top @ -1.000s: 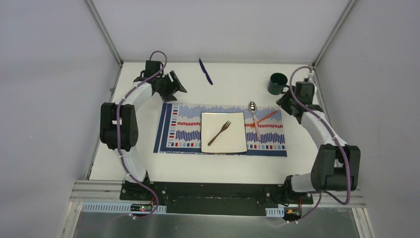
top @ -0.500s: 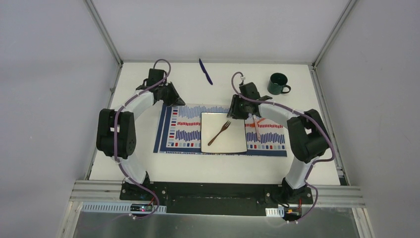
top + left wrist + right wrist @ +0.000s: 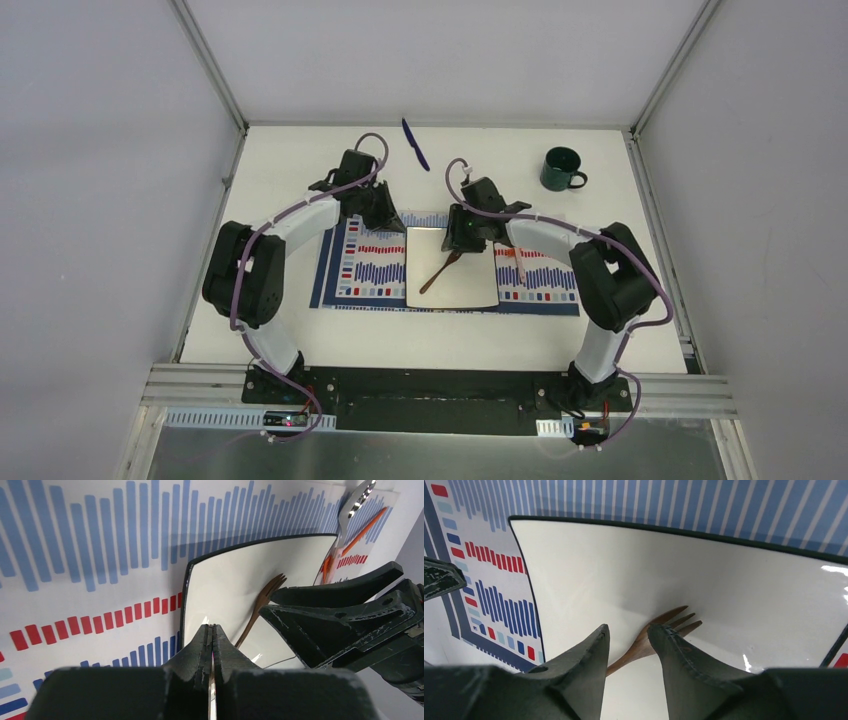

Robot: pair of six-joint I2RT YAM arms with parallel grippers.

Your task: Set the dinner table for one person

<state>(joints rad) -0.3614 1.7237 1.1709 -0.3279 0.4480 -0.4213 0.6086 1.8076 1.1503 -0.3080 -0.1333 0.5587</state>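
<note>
The left gripper (image 3: 386, 216) is fully closed, its two fingers pressed flat together with nothing visible between them. It hangs over the far left corner of the one square white plate with a dark rim (image 3: 455, 292). The right gripper (image 3: 629, 631) stands partly open and straddles the neck of the single brown wooden fork (image 3: 663, 626). There is a gap on the left side, and I cannot tell whether the right finger touches the fork.

The fork lies diagonally on the plate, its tines toward the far right. The plate sits on one rectangular placemat striped in blue, red and white (image 3: 365, 268). One shiny metal spoon (image 3: 356, 501) lies on the placemat right of the plate. Its bowl shows only in the left wrist view; from above the right arm hides it. Orange marks beside it may be print or an object.

Beyond the placemat, well apart, lie one slim dark blue item (image 3: 415, 144), too small to identify, and one dark green mug (image 3: 560, 169). Everything rests on the large white matte bench with aluminium edges (image 3: 300, 335), which fills the floor between the grey walls.
</note>
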